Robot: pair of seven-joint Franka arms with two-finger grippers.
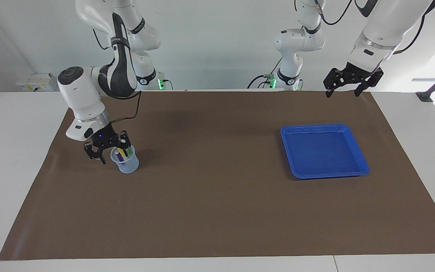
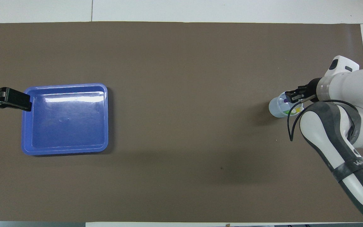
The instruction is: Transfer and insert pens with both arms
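- White counter (image 1: 6, 170) carries a brown mat (image 1: 217, 196) that covers most of its top; a pale wall rises at the robots' edge.
- Two large glossy white arms come in from the robots' edge. The right arm (image 1: 89, 94) bends down over the mat near the right arm's end of the counter; the left arm (image 1: 387, 26) waits, raised over the tray's edge at the left arm's end.
- Their green-lit bases (image 1: 293, 45) stand at the robots' edge of the counter.
- Blue tray (image 1: 300, 166) lies flat on the mat toward the left arm's end, with nothing in it.
- Left claw (image 1: 347, 88) hangs in the air, its fingers spread wide and holding nothing; in the overhead view it shows over the tray's edge at the left arm's end (image 2: 6, 99).
- Right claw (image 1: 108, 149) sits low, right at the rim of the cup, on the rim's side away from the robots; its fingers stand apart and grip nothing.
- Clear cup (image 1: 127, 164) stands upright on the mat near the right arm's end of the counter.
- Pens are all inside that cup, tips upward: the yellow pen (image 1: 121, 151), the purple pen (image 1: 118, 154) and the green pen (image 1: 130, 150), leaning together.
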